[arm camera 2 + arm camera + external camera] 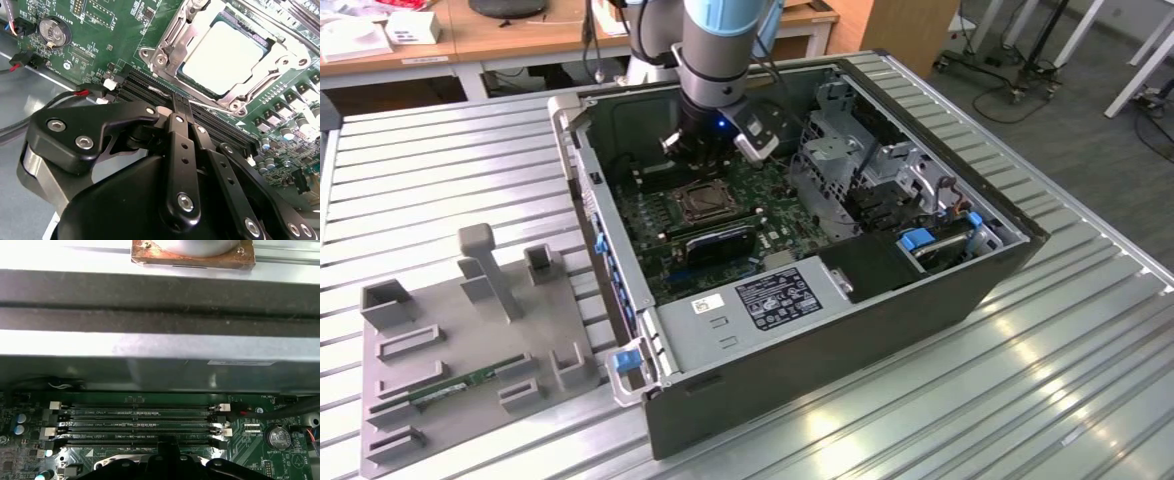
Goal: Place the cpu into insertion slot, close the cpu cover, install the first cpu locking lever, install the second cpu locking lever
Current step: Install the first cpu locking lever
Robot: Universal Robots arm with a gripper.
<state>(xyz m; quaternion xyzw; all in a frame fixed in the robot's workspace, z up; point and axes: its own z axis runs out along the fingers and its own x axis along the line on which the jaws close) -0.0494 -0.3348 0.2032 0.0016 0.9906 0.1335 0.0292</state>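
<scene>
The cpu (226, 51) lies in its socket on the green motherboard, its silvery top showing through the square opening of the cpu cover (172, 42). The cover lies flat over it. In the exterior view the socket (698, 203) sits mid-board inside the open computer case. My gripper (180, 102) hangs just beside the socket's edge, over the black memory slots. Its black fingers (181, 145) are pressed together with nothing between them. The gripper's dark body (170, 462) also shows in the first wrist view, and it hangs under the arm (711, 150) in the exterior view.
Memory slots (135, 422) run beside the socket, with a coin battery (52, 31) and red-black wires nearby. The case wall (160, 355) stands close. A drive cage (841, 150) and power supply (761, 298) crowd the case. A grey fixture tray (467, 330) sits at the exterior view's left.
</scene>
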